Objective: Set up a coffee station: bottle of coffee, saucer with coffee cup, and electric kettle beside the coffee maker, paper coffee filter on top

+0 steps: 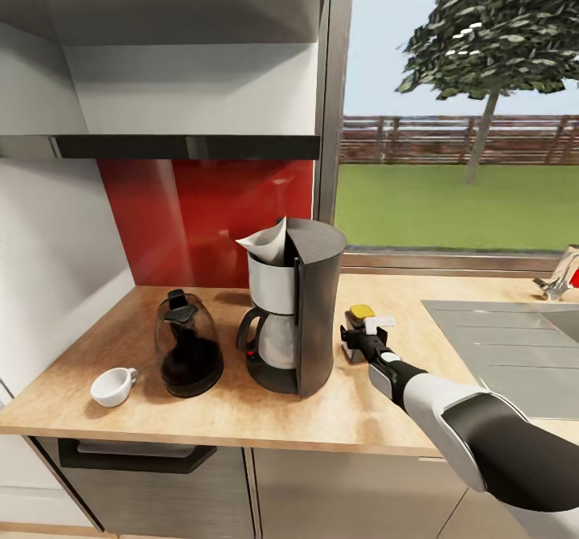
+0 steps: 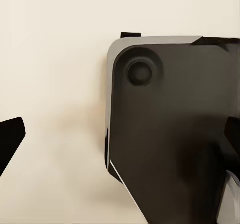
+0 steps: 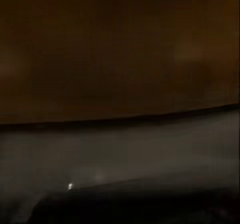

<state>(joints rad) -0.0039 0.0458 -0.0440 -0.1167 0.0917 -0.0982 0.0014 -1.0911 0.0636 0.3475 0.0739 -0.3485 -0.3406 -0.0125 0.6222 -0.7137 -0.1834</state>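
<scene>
My right gripper (image 1: 359, 338) is clamped on the bottle of coffee (image 1: 360, 314), resting on the kitchen countertop (image 1: 386, 410) at the coffee maker's (image 1: 297, 306) 3 o'clock; filter (image 1: 267, 243) on top, kettle (image 1: 188, 346) beside, cup (image 1: 112, 384) lacks saucer

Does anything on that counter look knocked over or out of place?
Yes. The small white cup stands upright near the counter's front edge, left of the kettle. The paper filter, though, sits tilted on the coffee maker.
</scene>
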